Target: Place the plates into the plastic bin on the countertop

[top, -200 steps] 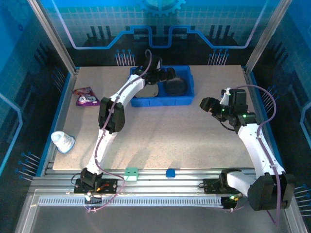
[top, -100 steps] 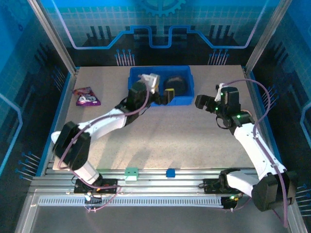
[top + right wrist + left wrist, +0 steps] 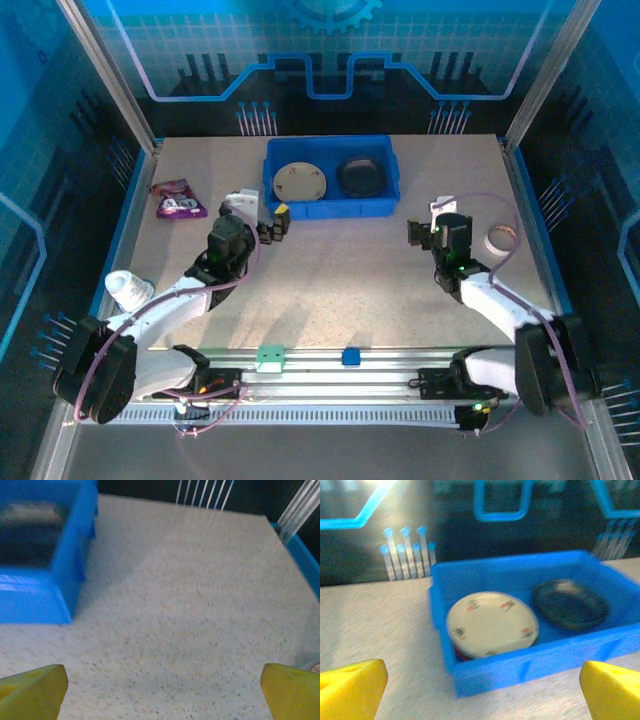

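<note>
A cream plate point(image 3: 300, 182) and a dark plate point(image 3: 362, 177) lie in the blue bin point(image 3: 330, 209); left gripper point(image 3: 483, 682) and right gripper point(image 3: 163, 682) gape empty nearby.

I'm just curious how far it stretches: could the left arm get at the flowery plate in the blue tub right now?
Probably yes. The left claw is open and empty, facing the tub, and the plate lies uncovered with nothing between.
</note>
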